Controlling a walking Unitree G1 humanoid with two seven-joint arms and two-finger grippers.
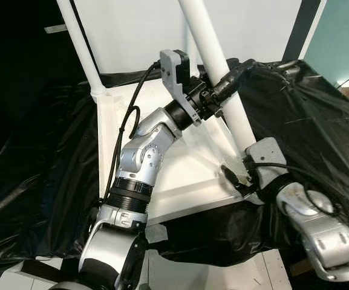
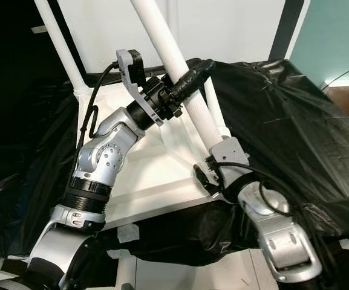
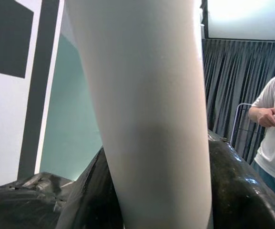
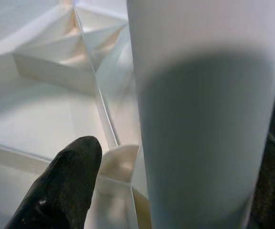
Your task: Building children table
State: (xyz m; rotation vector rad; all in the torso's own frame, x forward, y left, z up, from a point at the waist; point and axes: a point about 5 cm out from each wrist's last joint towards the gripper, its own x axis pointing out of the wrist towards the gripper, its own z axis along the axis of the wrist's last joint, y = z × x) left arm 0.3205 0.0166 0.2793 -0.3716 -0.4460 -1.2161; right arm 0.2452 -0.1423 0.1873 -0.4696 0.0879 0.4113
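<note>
With the upturned white tabletop lying on black sheeting, the left claw is clenched around the white table leg while the right claw is open at its base by the corner socket, so seating and twisting it home looks next.
</note>
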